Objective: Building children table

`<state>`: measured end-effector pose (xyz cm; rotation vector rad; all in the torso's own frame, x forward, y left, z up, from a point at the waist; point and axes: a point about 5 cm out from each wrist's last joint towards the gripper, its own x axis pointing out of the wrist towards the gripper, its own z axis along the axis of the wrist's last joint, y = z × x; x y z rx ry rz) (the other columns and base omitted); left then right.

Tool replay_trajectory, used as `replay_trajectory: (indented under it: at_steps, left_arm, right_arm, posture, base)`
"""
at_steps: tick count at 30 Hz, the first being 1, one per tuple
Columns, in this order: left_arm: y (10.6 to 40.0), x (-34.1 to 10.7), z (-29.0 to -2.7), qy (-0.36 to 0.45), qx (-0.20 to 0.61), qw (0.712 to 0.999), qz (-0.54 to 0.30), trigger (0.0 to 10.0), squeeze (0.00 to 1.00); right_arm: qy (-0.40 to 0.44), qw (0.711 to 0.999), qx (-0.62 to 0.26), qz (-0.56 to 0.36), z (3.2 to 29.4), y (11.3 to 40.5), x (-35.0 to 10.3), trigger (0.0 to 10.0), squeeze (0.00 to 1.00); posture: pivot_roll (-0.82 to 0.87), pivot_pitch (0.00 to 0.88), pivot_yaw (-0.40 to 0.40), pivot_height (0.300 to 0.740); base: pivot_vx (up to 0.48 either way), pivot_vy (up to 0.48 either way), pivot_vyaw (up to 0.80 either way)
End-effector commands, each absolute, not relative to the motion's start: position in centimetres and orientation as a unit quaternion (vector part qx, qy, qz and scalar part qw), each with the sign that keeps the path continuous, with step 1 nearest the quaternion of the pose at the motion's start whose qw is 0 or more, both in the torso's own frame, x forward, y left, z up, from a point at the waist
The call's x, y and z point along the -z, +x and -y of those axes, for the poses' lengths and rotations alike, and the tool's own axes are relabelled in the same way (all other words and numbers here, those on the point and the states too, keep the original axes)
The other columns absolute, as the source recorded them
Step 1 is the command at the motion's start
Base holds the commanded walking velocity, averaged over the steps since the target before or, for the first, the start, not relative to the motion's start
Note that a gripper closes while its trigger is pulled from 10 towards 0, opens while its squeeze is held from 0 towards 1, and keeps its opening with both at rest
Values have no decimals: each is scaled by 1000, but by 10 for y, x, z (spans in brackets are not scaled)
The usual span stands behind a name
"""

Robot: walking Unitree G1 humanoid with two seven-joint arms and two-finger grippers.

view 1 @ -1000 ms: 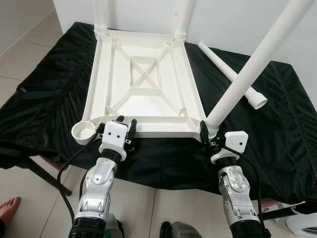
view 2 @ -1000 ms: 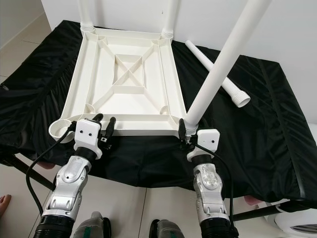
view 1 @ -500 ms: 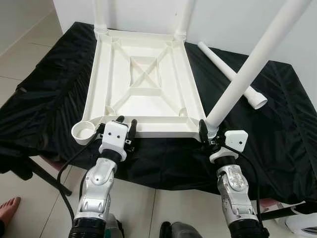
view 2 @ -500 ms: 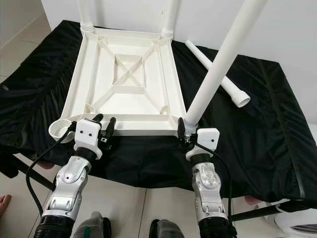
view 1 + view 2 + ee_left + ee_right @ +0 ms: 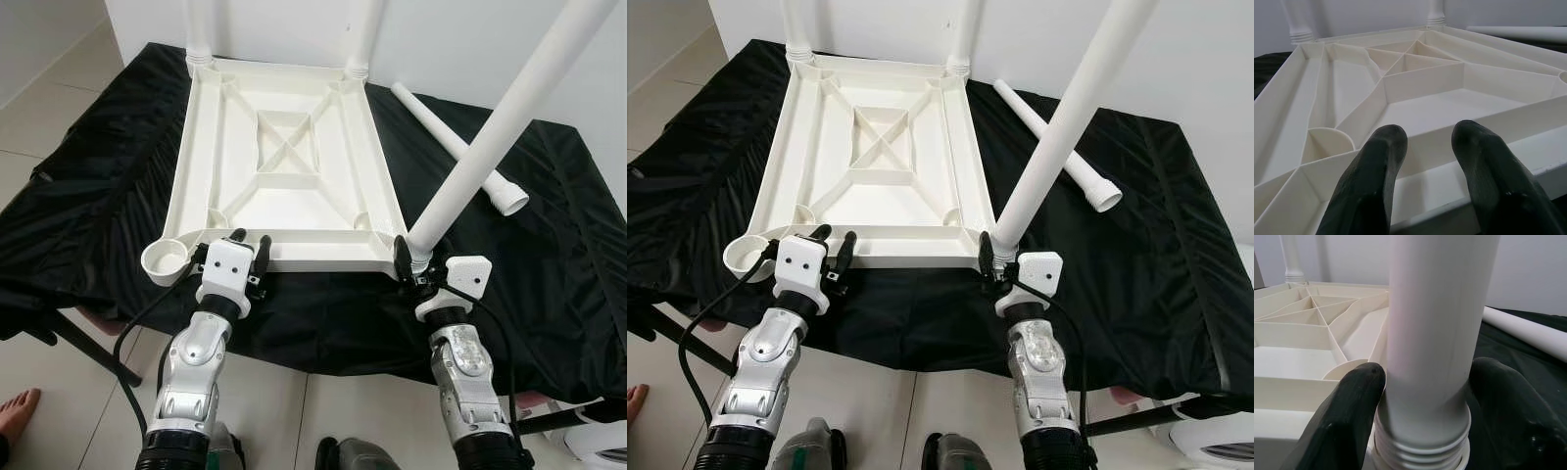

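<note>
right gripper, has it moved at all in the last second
No. The right gripper stays clamped at the base of the leg, at the same near corner of the upturned tabletop.

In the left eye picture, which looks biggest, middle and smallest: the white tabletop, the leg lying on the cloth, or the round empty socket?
1. The tabletop, upside down, looks far the biggest.
2. The loose leg lying on the black cloth.
3. The empty corner socket, the smallest, though it sits nearest the camera.
</note>
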<state>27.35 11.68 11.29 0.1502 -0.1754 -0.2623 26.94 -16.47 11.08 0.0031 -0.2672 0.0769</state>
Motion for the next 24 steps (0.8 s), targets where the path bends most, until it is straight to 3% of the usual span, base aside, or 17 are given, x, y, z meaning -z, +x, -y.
replay_trajectory:
  at_steps: [1, 24]
  left_arm:
    - [272, -112, -116, 62, 88, 991, 85, 10000, 0]
    - [272, -112, -113, 60, 92, 990, 85, 10000, 0]
  right_arm:
    - [6, 990, -37, 134, 168, 269, -113, 10000, 0]
    - [-25, 981, -158, 111, 188, 300, -132, 10000, 0]
  posture:
    - [32, 74, -79, 740]
    - [37, 64, -76, 740]
  base:
    - [0, 0, 0]
    - [0, 0, 0]
